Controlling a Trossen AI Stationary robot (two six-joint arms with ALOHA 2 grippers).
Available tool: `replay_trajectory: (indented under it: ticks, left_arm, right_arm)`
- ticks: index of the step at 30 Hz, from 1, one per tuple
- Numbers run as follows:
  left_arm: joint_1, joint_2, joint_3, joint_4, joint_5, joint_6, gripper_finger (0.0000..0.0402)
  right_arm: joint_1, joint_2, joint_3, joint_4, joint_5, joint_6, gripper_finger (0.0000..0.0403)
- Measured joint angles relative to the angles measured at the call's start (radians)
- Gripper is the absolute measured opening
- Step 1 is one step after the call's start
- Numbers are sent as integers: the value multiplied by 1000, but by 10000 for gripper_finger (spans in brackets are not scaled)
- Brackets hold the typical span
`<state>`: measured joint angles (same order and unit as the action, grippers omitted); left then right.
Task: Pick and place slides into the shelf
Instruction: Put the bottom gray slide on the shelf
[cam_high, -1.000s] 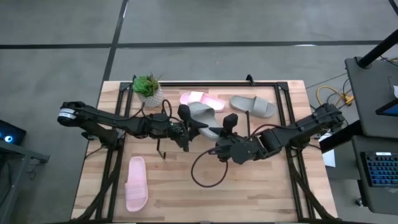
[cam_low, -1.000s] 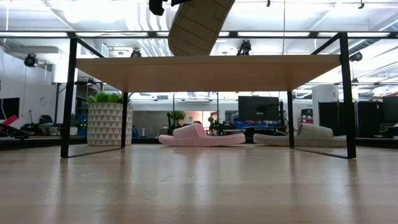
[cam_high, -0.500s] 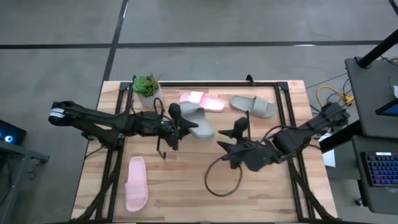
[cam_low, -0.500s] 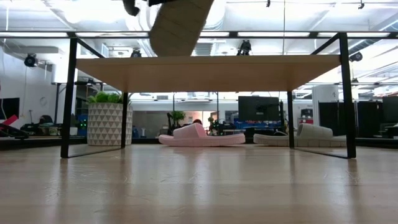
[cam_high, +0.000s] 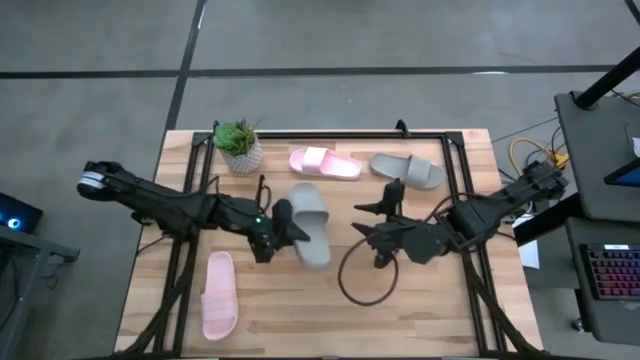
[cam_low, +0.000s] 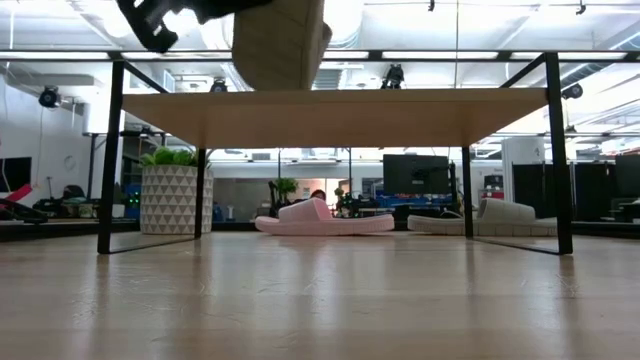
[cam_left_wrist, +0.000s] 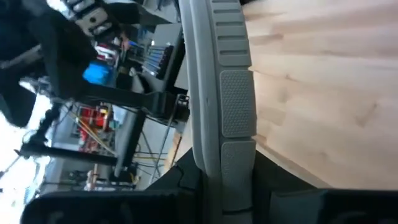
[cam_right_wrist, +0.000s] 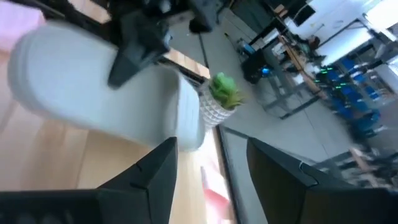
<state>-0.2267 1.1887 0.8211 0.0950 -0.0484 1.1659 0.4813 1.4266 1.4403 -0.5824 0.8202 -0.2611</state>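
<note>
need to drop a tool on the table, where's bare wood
Bare: the front right corner of the table, and the front strip right of the pink slide. Crowded: the middle, where the left gripper holds a grey slide beside the open right gripper.

The right tool (cam_high: 384, 197) has opened and let go of the grey slide (cam_high: 309, 224), which the left tool (cam_high: 276, 231) has swung toward the tabletop's front.

A potted plant (cam_high: 238, 146) stands at the table's (cam_high: 420, 320) far left corner; a black cable (cam_high: 362, 280) loops above the wood.
</note>
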Motion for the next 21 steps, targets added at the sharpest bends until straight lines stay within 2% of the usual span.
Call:
replay_trajectory:
  ticks: [4,13,21]
  left_arm:
    - [-2,44,14,4,-18,28,44]
    - [-3,67,64,-6,-30,53,44]
    - [-3,74,85,-8,-35,98,43]
  right_arm:
    - [-48,13,2,34,-120,-8,184]
    - [-134,45,2,45,-174,-33,180]
    - [-139,66,3,55,-204,-72,177]
